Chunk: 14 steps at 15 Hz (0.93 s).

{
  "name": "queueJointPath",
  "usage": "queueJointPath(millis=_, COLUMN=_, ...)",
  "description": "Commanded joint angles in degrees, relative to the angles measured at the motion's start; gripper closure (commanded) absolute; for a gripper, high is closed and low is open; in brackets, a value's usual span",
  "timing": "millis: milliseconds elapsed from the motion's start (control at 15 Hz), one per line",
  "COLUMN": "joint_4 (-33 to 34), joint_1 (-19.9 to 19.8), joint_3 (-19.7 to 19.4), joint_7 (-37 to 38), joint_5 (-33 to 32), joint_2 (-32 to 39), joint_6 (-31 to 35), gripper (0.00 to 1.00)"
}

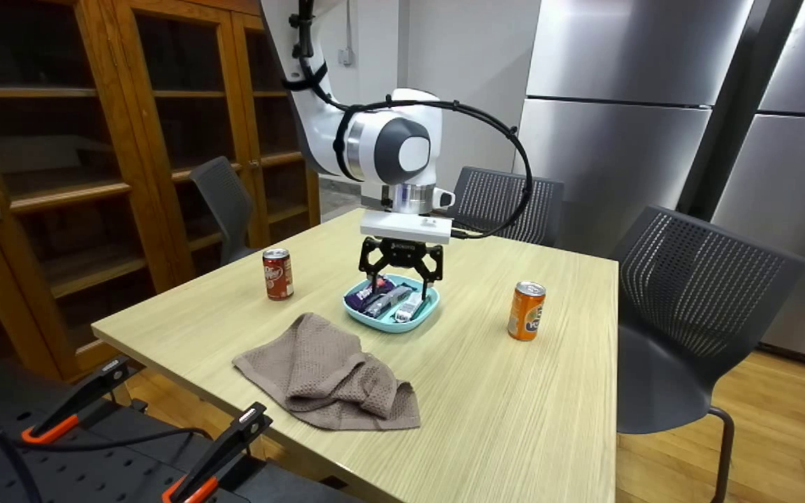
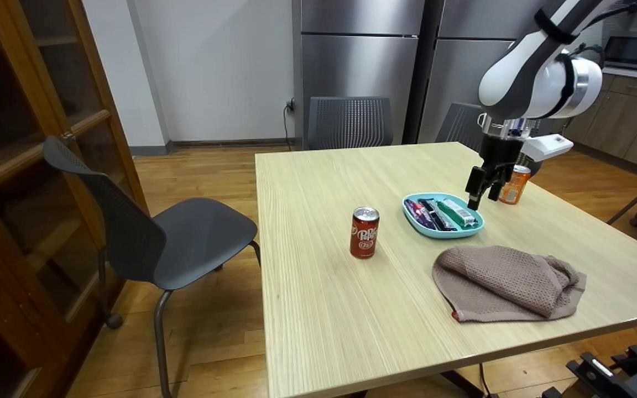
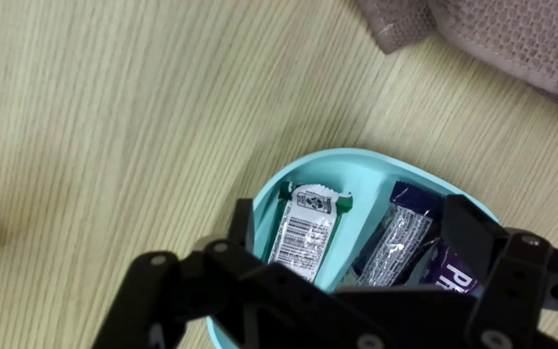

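Hovering o/ plate [image 3: 364,194] w/ bars [image 3: 396,242]

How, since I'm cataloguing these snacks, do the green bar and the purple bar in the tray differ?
The green bar shows a white barcode panel; the purple bar shows large white letters on purple. The purple bar lies close beside the dark bar; the green bar lies apart from both. Both are wrapped and lie in the turquoise tray.
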Motion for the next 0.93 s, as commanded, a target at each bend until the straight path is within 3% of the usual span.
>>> queueJointPath(millis=0, joint_4=0.1, joint_1=-0.4, joint_3=0.4, joint_7=0.3, joint_5=-0.5, joint_2=0.0, joint_6=-0.1, gripper=0.0)
queueJointPath(millis=533, joint_4=-6.1, joint_1=-2.1, joint_3=3.5, joint_7=-2.5, joint_5=0.5, joint_2=-0.4, joint_6=3.1, gripper=0.0)
queueJointPath(millis=867, joint_4=-7.6, joint_1=-4.5, joint_3=5.3, joint_7=-9.2, joint_5=0.4, joint_2=-0.1, joint_6=1.3, gripper=0.0)
